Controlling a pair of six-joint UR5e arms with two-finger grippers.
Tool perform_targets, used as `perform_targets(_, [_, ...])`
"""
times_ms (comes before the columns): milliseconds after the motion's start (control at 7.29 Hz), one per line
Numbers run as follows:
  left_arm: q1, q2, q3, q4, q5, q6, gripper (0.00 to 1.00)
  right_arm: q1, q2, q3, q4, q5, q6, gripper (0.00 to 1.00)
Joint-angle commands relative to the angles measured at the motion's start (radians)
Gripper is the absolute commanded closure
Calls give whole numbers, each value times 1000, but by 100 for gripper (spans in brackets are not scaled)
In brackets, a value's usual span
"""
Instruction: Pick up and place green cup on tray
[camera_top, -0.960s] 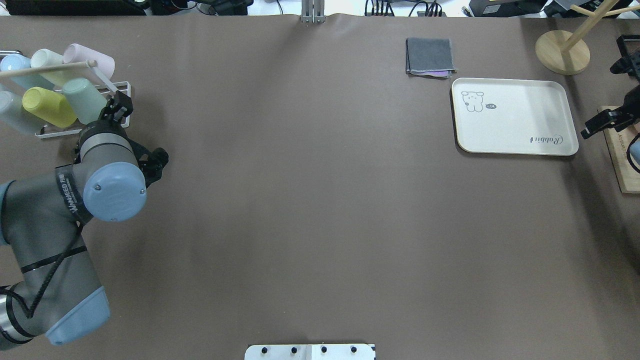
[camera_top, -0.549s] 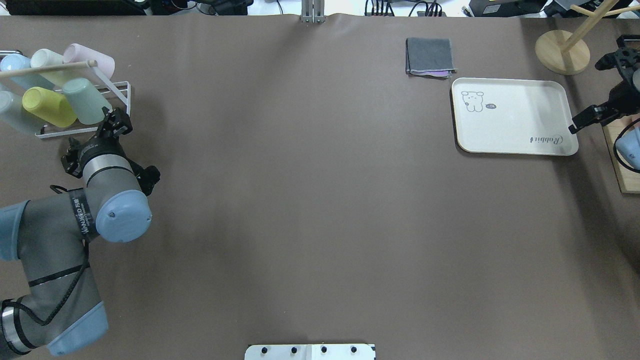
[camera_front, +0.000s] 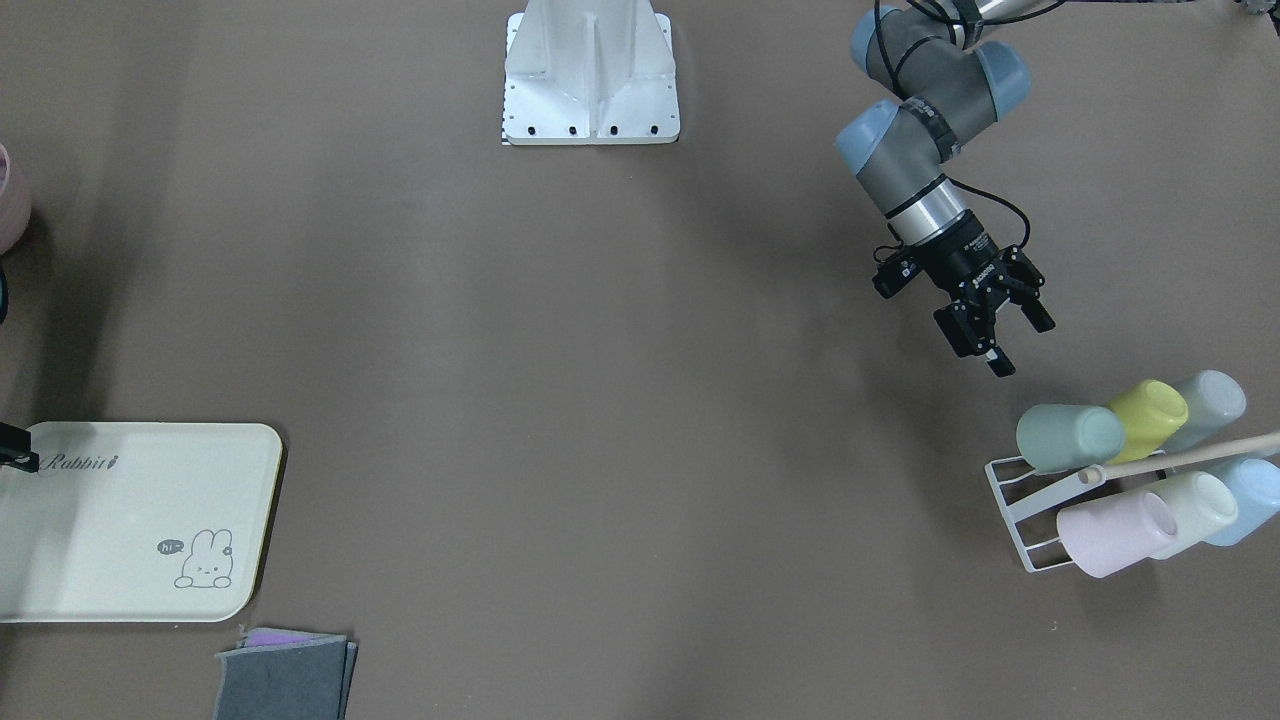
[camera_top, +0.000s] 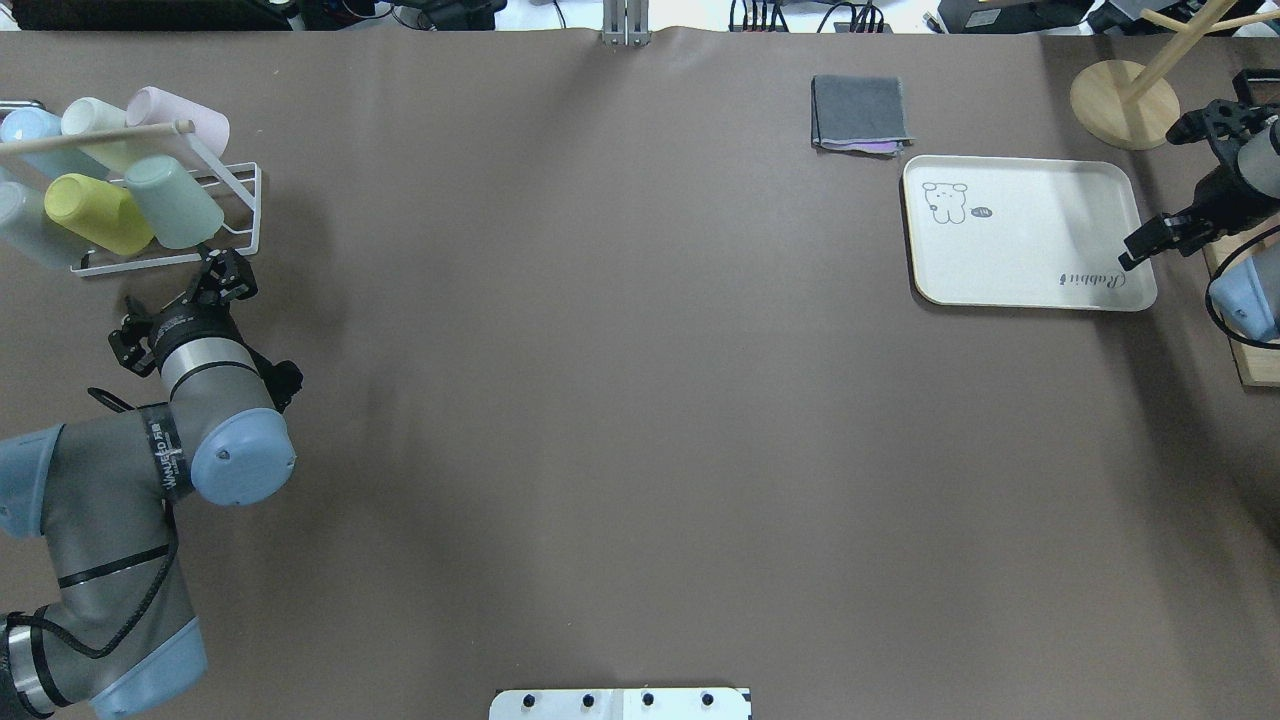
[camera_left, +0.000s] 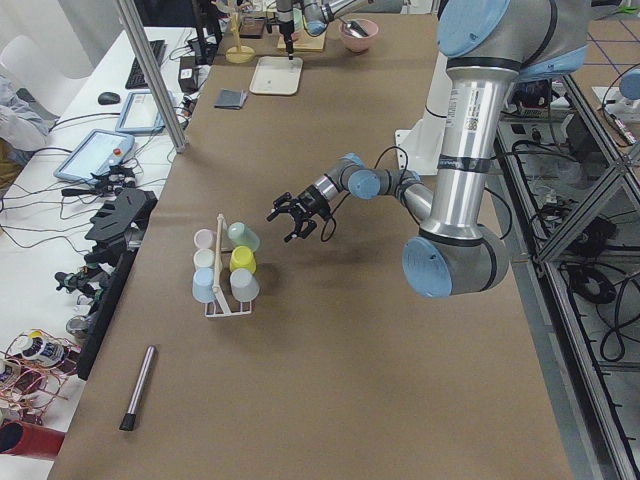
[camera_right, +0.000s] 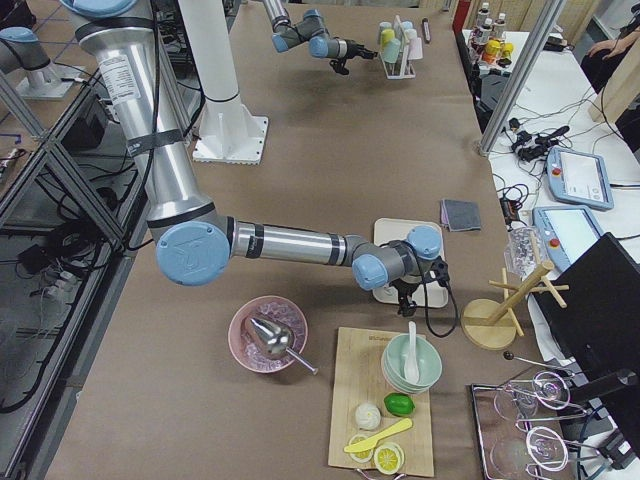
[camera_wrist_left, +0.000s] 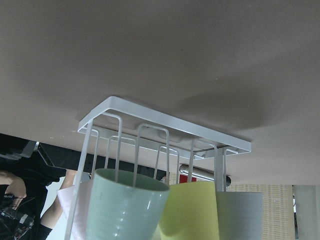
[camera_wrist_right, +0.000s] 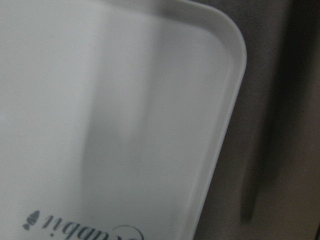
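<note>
The green cup (camera_top: 175, 202) is a mint tumbler lying tilted in a white wire rack (camera_top: 243, 200) at the far left, its mouth facing down. It also shows in the front view (camera_front: 1070, 437) and the left wrist view (camera_wrist_left: 127, 210). My left gripper (camera_top: 225, 275) is open and empty, a short way in front of the rack and apart from the cup; it shows in the front view too (camera_front: 1012, 345). The cream tray (camera_top: 1030, 232) with "Rabbit" script lies empty at the far right. My right gripper (camera_top: 1135, 255) hovers over the tray's right edge; it is open and starting to close.
A yellow-green cup (camera_top: 95, 212) and several pale cups share the rack, under a wooden rod. A folded grey cloth (camera_top: 860, 112) lies behind the tray. A wooden stand (camera_top: 1125, 103) and a wooden board (camera_top: 1235, 320) sit at the right edge.
My left gripper has drawn back from the rack toward the robot, empty. My right gripper has moved left from beside the tray to over its right edge.
</note>
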Motion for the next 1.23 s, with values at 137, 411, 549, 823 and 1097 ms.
perform_targets(137, [-6, -6, 97, -308, 49, 255, 3, -2, -8, -5, 2, -1, 0, 32])
perform_targets(411, [-13, 5, 94, -393, 51, 336, 3, -2, -8, -5, 2, -1, 2, 42])
perform_targets(549, [-29, 5, 94, -397, 51, 340, 3, -2, -8, -7, 0, -1, 1, 42])
perform_targets(823, [-65, 21, 91, -405, 46, 337, 3, -2, -8, -11, 0, -2, 2, 42])
perform_targets(1097, [-73, 37, 118, -446, 43, 336, 3, -2, -8, -13, 0, -4, 1, 46])
